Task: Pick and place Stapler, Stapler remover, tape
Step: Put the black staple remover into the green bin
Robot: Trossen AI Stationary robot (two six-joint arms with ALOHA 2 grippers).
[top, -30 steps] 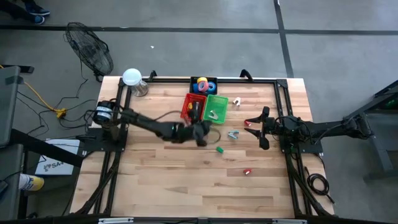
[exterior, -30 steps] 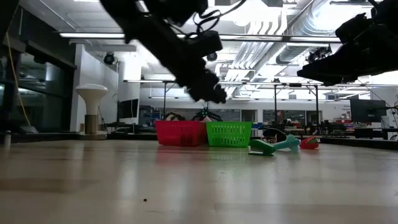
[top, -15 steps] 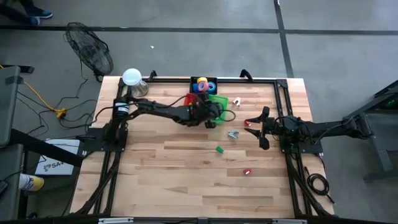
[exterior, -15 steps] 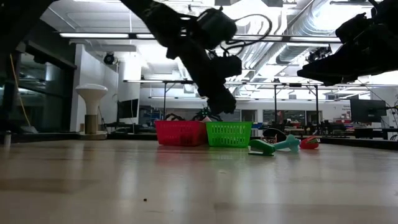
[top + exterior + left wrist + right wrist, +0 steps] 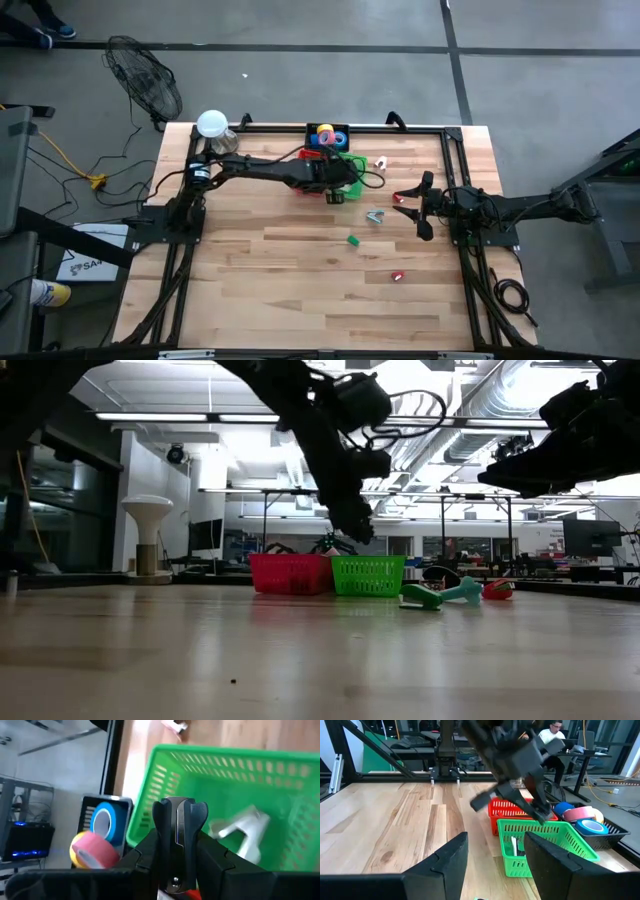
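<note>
Left gripper [image 5: 177,845] is pinching the stapler [image 5: 179,820], with its two fingers pressed on the stapler's long sides. It hangs in the air over the green basket [image 5: 240,760], close to the back edge of the tabletop and about halfway along it. The stapler is long, black and hard. It looks a bit heavy for its size, and its smooth sides could slip, so I think holding it near the middle is best. Held by one end, it might tip down or swing. It will not bend or break easily, so a firm squeeze looks safe. A small grey claw [image 5: 245,827] lies inside the green basket. The tape rolls [image 5: 326,138] sit in a black tray right behind the baskets, at the back edge. They look light and round. Right gripper [image 5: 422,205] waits near the right edge with its fingers spread and nothing in them.
</note>
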